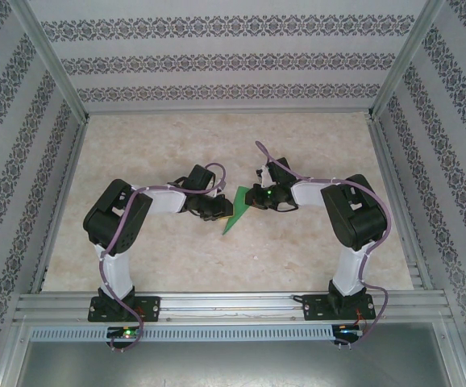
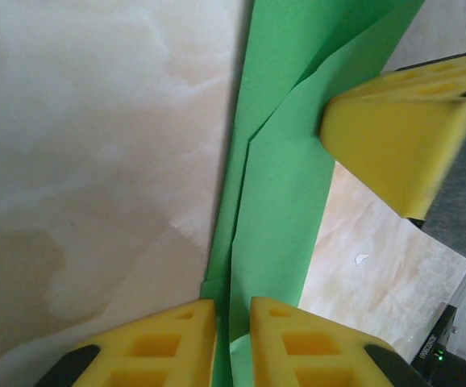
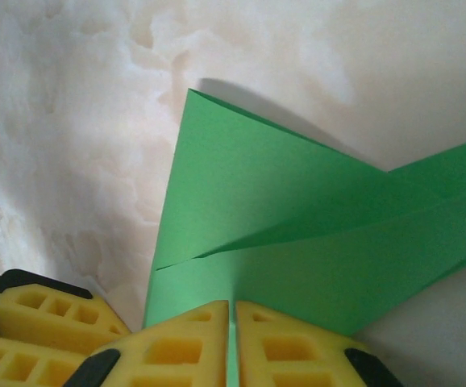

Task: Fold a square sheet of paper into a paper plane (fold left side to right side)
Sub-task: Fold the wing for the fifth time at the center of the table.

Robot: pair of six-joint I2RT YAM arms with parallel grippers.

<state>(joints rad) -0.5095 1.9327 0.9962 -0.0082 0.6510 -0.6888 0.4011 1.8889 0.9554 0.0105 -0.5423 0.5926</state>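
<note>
Green paper [image 1: 235, 216], folded into a narrow pointed shape, lies at the middle of the table [image 1: 176, 145], between our two grippers, with its tip toward the near edge. We see the left gripper [image 1: 214, 211] at the paper's left side and the right gripper [image 1: 255, 196] at its far right part; the two stand close together.

From the left wrist, our yellow foam fingers [image 2: 164, 343] stand almost together, with only a slim gap, and the paper runs down through that gap, but the left gripper is not pinching the paper. Above them the paper shows layered flaps with a slanted fold edge running along its length, and a dark shadow lines its left edge. The right gripper's yellow finger [image 2: 394, 137] rests at the paper's right edge higher up in that view.

From the right wrist, the fingers [image 3: 289, 351] are closed nearly tight, a thin green sliver showing in the slit between them: the right gripper is clamped on the paper's edge. Beyond them the paper spreads as two overlapping flaps, one corner pointing up and away, the other reaching to the right border. The left gripper's yellow fingers [image 3: 31, 330] sit just beside, at lower left; whether they touch the paper there we cannot tell.
</note>
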